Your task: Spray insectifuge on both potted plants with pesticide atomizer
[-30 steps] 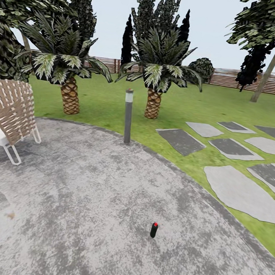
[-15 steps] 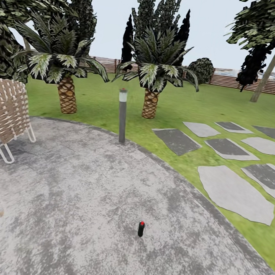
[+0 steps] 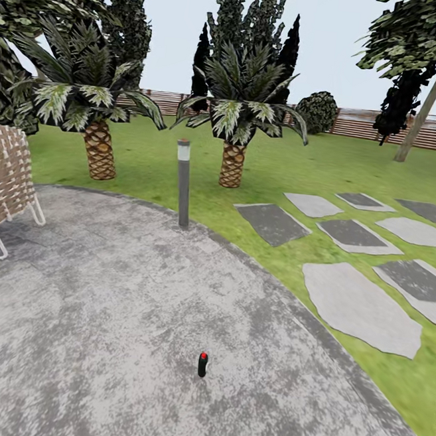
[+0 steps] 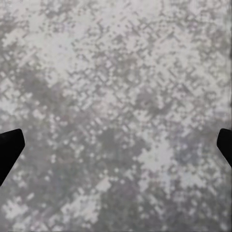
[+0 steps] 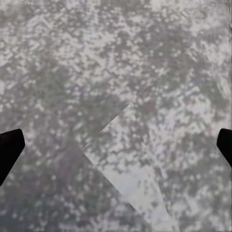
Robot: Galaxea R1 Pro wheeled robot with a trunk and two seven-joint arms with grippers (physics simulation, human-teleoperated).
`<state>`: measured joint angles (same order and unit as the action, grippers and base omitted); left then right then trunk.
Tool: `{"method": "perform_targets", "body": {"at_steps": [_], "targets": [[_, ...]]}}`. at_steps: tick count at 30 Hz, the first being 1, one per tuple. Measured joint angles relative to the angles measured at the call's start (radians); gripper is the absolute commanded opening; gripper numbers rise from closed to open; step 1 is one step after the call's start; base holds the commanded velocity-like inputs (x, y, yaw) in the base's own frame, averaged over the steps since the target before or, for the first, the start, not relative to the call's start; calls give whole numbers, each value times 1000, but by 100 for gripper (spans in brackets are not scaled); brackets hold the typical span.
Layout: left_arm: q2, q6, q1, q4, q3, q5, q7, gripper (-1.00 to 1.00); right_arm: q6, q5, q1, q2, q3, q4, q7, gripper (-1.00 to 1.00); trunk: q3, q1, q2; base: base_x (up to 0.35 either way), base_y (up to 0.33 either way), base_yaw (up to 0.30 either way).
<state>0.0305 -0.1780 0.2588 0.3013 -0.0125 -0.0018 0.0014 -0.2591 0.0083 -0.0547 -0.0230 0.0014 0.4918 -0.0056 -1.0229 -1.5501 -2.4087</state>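
- Head view: mottled grey paved circle (image 3: 123,302); small dark bottle (image 3: 202,364) upright; bollard light (image 3: 183,182); lawn (image 3: 303,163); slat fence (image 3: 387,126).
- Left gripper (image 4: 116,145), right gripper (image 5: 116,145): fingertips spread apart, nothing between.

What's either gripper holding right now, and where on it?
Nothing. Both wrist views show the fingers spread wide over bare paving with nothing between them. A small dark bottle stands alone on the paving, ungrasped.
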Motion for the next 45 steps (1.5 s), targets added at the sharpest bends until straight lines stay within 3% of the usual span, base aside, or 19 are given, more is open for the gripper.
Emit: {"method": "perform_targets", "body": {"at_steps": [12,33,45], "targets": [[0,0,0,0,0,0,0,100,0,0,0,0,0,-2,0,100,0,0,0,202,-150,158],[0,0,0,0,0,0,0,100,1,0,0,0,0,-2,0,100,0,0,0,200,-147,8],[0,-1,0,0,0,3,1,100,0,0,0,0,0,-2,0,100,0,0,0,41,-181,93]]}}
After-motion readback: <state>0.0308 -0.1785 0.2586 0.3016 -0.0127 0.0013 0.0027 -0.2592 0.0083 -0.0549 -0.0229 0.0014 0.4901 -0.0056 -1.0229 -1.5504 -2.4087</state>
